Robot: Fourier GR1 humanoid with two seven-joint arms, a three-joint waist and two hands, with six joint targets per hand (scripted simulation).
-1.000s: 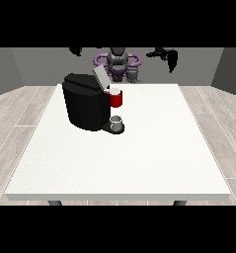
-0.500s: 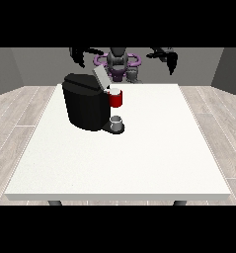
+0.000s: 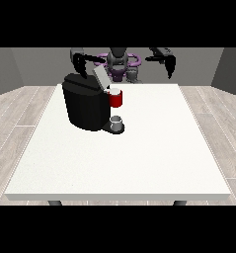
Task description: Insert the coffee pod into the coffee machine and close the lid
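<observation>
We see the coffee machine [image 3: 86,106], lid [image 3: 100,77] tilted up. The hand at the view's left [image 3: 80,62] hangs nearer it than the hand at the view's right [image 3: 169,63]. Finger states: cannot tell. The pod's place: cannot tell; a grey thing [image 3: 116,120] sits at the machine's base.

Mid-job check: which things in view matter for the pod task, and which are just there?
For the job: coffee machine, its raised lid, red pod holder, both hands.
Just there: grey cup on the machine's base, white table.
</observation>
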